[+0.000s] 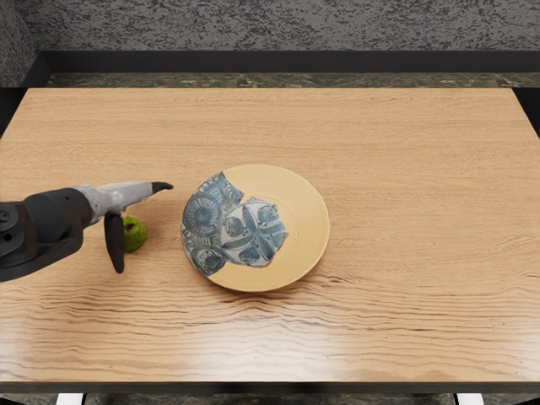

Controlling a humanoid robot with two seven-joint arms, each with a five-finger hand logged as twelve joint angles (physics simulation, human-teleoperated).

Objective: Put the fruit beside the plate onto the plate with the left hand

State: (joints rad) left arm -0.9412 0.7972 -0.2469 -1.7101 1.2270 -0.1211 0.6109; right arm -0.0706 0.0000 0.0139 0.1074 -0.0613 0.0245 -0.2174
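Now, the left hand hovers over the left side of the table, its arm reaching in from the left edge. The fingers are apart: one points straight out towards the plate, and the thumb hangs down in front of the fruit. Nothing is clamped, by the look of it.

The fruit is small, round and green. It sits on the wood near the plate's left rim but clear of it, tucked into the open span between the thumb and the outstretched finger. The thumb hides the fruit's left edge, so whether the two touch cannot be told.

How will it handle? Probably light and firm, with a smooth skin. Being round, it is likely to roll away from a one-sided nudge. The sensible hold is across its widest part, thumb on one side and fingers on the other, closing evenly so it does not squirt out.

The plate looks shallow, so the fruit wants setting down gently near the middle rather than dropping. The right arm does not show.
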